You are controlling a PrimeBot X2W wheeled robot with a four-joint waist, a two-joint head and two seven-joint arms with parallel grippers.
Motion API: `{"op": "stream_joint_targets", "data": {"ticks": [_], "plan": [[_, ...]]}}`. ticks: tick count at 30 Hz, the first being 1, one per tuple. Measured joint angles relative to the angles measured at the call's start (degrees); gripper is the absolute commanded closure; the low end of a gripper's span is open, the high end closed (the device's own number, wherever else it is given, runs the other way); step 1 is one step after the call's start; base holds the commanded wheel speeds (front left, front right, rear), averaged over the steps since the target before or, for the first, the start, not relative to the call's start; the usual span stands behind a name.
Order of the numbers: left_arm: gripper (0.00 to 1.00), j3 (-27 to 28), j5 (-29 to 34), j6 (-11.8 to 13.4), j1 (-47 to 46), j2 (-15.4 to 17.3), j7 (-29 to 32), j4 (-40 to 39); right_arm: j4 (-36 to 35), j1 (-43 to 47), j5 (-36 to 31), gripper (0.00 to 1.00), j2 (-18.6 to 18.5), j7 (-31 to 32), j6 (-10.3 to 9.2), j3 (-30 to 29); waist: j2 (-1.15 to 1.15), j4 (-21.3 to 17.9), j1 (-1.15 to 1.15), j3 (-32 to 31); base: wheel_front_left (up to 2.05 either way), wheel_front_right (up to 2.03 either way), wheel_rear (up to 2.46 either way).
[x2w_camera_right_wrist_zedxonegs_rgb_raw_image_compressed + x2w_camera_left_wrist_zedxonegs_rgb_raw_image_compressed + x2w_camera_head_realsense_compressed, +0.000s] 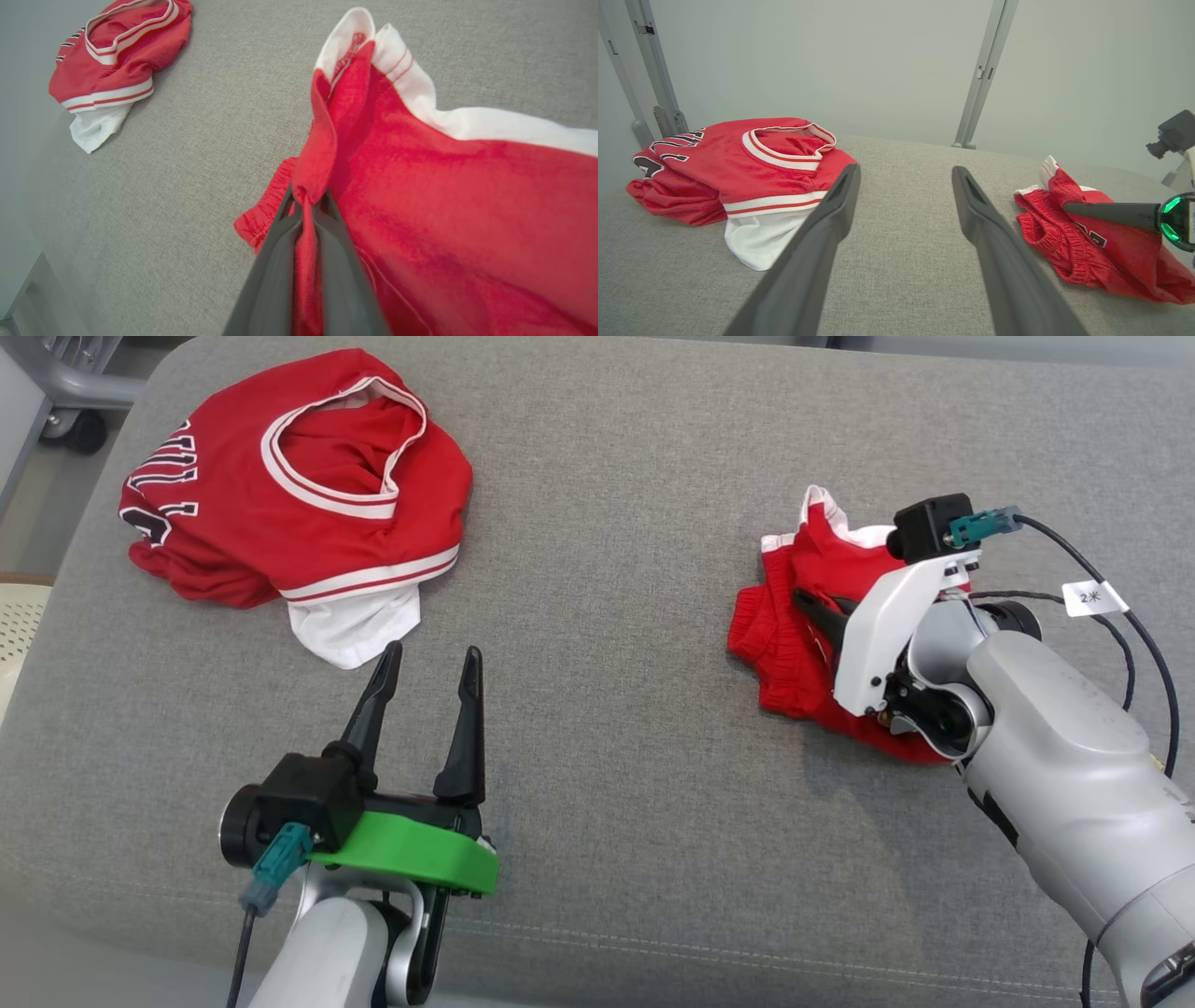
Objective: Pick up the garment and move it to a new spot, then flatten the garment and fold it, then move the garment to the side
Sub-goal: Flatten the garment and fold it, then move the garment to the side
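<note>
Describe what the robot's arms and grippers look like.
Both arms are pale grey; each gripper has two long dark fingers. The left gripper has a green bracket, the right gripper a white bracket. Each has a black camera with a teal plug; the right cable bears a white tag.

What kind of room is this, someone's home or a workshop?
Probably a test lab: a grey padded worktop, bare metal frame posts against a plain wall, and a red jersey and shorts on it.
</note>
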Motion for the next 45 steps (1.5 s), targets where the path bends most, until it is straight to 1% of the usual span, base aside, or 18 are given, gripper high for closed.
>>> {"op": "stream_joint_targets", "data": {"ticks": [1,2,3,4,10,16,20,25,29,36,45], "plan": [[0.0,0.0,0.0,0.0,0.0,0.0,0.0,0.02,0.19,-0.22,-0.08,0.73,0.29,0.0,0.0,0.36,0.0,0.04,0.0,-0.04,0.0,0.0,0.0],[0.0,-0.02,0.0,0.0,0.0,0.0,0.0,0.02,0.38,-0.4,-0.43,0.56,0.41,0.0,0.0,0.7,0.0,0.08,0.0,-0.09,0.0,0.0,0.0],[0.0,-0.03,0.0,0.0,0.0,0.0,0.0,0.05,0.68,-0.52,-0.6,0.12,0.44,-0.02,0.0,0.97,0.0,0.1,0.0,-0.15,0.0,0.0,0.0],[0.0,-0.02,0.0,0.0,0.0,0.0,0.0,0.18,1.07,-0.59,-0.63,0.0,0.49,-0.03,0.0,1.22,0.0,0.1,0.0,-0.27,0.0,0.0,0.0],[0.0,0.43,0.1,0.0,0.02,-0.01,0.0,0.63,1.71,-0.81,-0.64,0.0,2.14,-1.34,0.0,2.93,0.0,-0.41,0.0,-1.19,0.0,0.0,0.0],[0.0,1.09,0.38,0.0,0.16,0.0,0.0,0.92,-1.0,-2.13,0.19,0.0,3.58,-4.27,0.01,3.47,0.0,-1.75,0.0,-2.25,0.0,0.0,0.0],[0.0,1.7,1.18,0.0,1.18,0.0,0.0,1.08,-1.83,-3.31,0.29,0.0,2.16,-6.81,0.01,2.89,0.0,-2.96,0.0,-3.12,0.0,0.0,0.0],[0.0,1.85,1.71,0.0,2.22,0.0,0.0,1.05,-0.12,-3.21,1.22,0.0,-2.21,-8.11,0.01,1.47,0.0,-4.76,0.0,-4.05,0.0,0.0,0.0],[0.0,1.89,2.07,0.0,2.32,0.0,0.0,0.49,1.88,-1.51,3.09,0.0,-4.46,-8.1,0.0,-0.09,0.0,-6.18,0.0,-4.25,0.0,0.0,0.0],[0.0,0.9,2.47,0.0,2.43,0.01,0.0,-0.49,4.5,1.74,6.72,0.0,-5.26,-8.09,0.01,-2.19,0.0,-7.45,0.0,-2.5,0.0,0.0,0.0],[0.0,-0.04,2.64,0.0,1.93,0.0,0.0,-1.07,5.89,2.41,9.79,0.0,-5.31,-8.01,0.0,-3.56,0.0,-7.37,0.0,0.45,0.0,0.0,0.0]]}}
